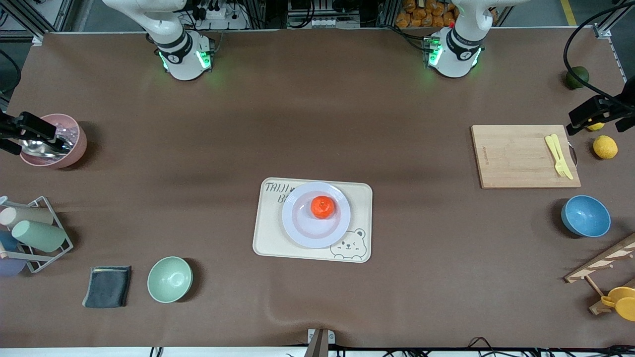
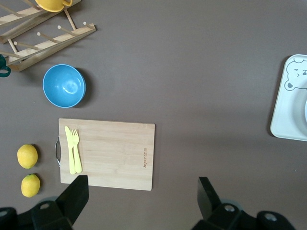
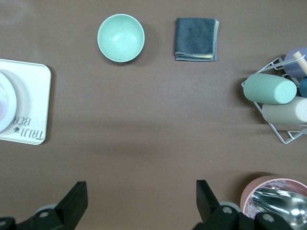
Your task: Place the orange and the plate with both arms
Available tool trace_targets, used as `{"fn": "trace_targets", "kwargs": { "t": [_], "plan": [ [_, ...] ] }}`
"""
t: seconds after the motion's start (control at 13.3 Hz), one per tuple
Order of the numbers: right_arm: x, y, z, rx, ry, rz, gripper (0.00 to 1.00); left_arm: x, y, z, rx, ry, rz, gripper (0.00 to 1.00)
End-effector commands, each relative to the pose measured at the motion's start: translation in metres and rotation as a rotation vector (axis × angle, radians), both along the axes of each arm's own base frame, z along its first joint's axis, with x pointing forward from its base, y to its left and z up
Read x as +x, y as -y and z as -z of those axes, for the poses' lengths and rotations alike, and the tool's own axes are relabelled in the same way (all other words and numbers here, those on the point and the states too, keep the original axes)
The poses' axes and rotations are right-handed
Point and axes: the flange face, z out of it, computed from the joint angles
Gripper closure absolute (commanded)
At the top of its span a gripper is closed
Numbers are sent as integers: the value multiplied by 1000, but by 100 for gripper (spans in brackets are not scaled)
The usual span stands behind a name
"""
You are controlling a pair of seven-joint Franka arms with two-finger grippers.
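On pale lavender plate (image 1: 307, 225), bright round dimpled orange (image 1: 322, 207)

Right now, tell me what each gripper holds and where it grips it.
Nothing is held. Left gripper and right gripper are open and empty; the orange sits on the plate.

Cut off by the front view's edges: left gripper (image 1: 578, 124) near the table's edge at the left arm's end, hiding part of a lemon (image 1: 595, 126); right gripper (image 1: 10, 134) over the pink cup (image 1: 54, 141). Cropped in the wrist views: plate (image 3: 5, 100) and tray (image 2: 290, 100). Tray lettering half hidden under the plate.
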Motion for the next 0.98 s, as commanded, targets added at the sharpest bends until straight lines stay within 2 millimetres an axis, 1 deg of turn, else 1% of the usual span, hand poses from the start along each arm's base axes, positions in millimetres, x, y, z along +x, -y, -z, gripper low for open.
{"fn": "trace_targets", "kwargs": {
  "t": [0.0,0.3,0.45,0.68,0.83,0.9],
  "plan": [
    [-5,0,-2,-61,7,0,0,-4,-2,-7,-18,8,22,0],
    [-5,0,0,-59,2,4,0,-5,1,-5,-20,-1,28,0],
    [-4,-2,-1,-55,4,3,0,-2,8,-4,-19,-3,42,0],
    [-2,-3,-5,-53,14,2,0,-2,24,-4,-18,-3,69,0],
    [-1,-10,-7,-53,16,-10,0,-2,27,-3,-19,-5,75,0],
    [-1,-11,-7,-54,17,-12,0,0,28,1,-21,-11,78,0]
  ]
}}
